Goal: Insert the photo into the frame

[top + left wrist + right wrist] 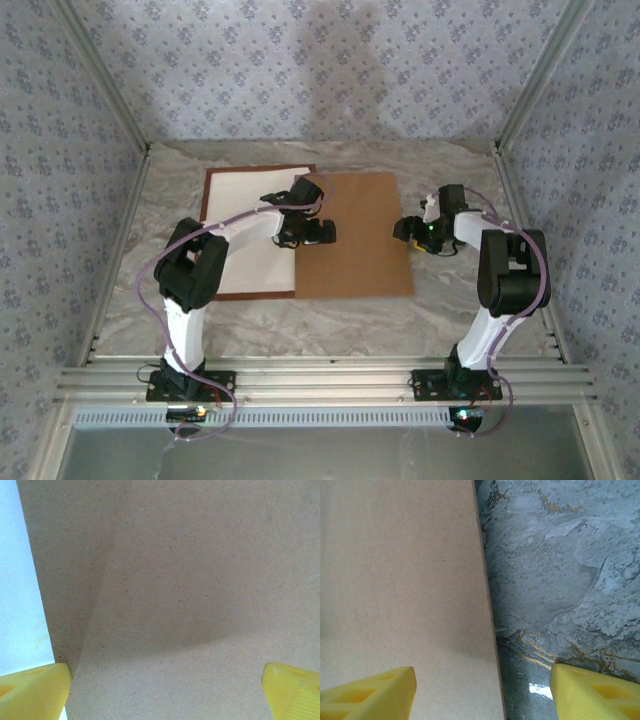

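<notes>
While left gripper (pixel 167 692) and right gripper (pixel 482 692) are being held spread and empty, backing board's (pixel 360 240) opposite edges are being straddled, frame (pixel 260 167) leftward.

Qty: 1 frame (pixel 255 168), 1 wht sheet (pixel 240 205), 1 brn board (pixel 362 245).

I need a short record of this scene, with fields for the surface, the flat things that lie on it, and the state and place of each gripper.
surface: grey marbled table
frame: reddish-brown, flat, at the left; a white sheet lies inside it
backing board: plain brown, flat, right of the frame; its left edge meets the white sheet
left gripper: open, over the board near its left edge
right gripper: open, fingers on either side of the board's right edge, holding nothing
</notes>
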